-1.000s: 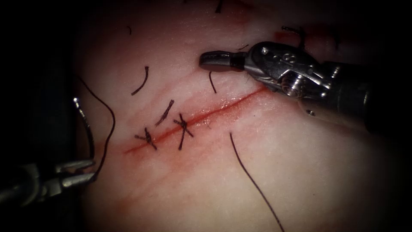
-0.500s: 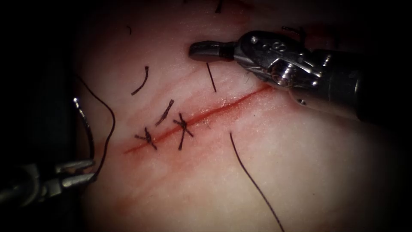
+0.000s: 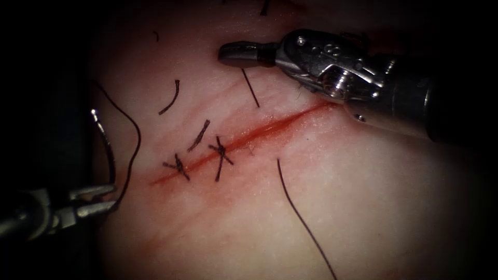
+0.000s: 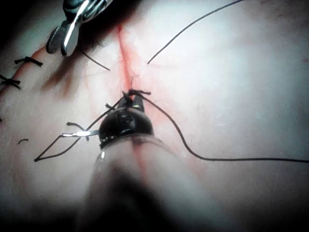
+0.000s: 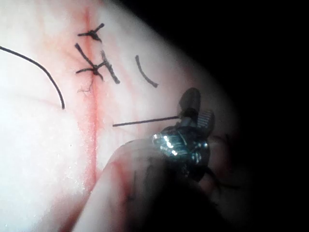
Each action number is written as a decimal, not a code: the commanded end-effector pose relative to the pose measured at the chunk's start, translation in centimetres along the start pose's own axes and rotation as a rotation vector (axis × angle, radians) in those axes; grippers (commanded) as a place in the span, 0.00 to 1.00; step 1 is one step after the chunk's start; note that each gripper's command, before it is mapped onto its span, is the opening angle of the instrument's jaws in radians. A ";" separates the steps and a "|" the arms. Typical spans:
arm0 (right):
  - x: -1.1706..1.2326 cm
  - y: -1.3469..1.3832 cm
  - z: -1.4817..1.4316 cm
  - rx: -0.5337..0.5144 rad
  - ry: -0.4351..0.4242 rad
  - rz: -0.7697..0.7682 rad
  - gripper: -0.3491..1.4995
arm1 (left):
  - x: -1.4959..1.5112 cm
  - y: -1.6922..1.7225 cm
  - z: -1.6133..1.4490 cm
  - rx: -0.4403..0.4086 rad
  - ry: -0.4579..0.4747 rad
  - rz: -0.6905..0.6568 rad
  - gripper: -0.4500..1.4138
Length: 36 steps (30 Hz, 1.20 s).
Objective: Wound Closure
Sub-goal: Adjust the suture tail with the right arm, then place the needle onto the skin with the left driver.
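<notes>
Pale tissue (image 3: pixel 363 197) carries the cut (image 3: pixel 249 137) with two knotted stitches. At eight o'clock, my left tool (image 3: pixel 93 201) clamps the needle (image 3: pixel 104 142) near its point, seemingly clear of tissue. At one o'clock, my right tool (image 3: pixel 244 53) grips a short thread (image 3: pixel 250 88), jaws together.

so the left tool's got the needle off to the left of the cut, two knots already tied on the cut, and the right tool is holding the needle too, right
Not quite. The right tool holds a short piece of thread, not the needle; the endoscope view shows that thread hanging from its jaws. The rest stands: the left tool holds the needle near one end, clear of the tissue, left of the cut, which carries two knots.
</notes>
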 end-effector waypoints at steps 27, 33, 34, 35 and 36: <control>-0.07 0.19 -1.66 -0.130 0.071 -0.019 0.88 | 0.21 -1.24 1.77 0.077 -0.053 0.204 0.43; -0.14 0.03 -1.51 -0.051 0.072 -0.033 0.88 | 0.14 -1.38 1.76 0.140 -0.070 0.112 0.66; -0.14 0.03 -1.51 -0.051 0.072 -0.033 0.88 | 0.14 -1.38 1.76 0.140 -0.070 0.112 0.66; -0.16 0.02 -1.50 -0.051 0.070 -0.035 0.88 | 0.18 -1.40 1.69 0.134 -0.074 0.099 0.66; -0.17 0.01 -1.49 -0.050 0.065 -0.037 0.88 | 0.21 -1.42 1.63 0.128 -0.077 0.096 0.66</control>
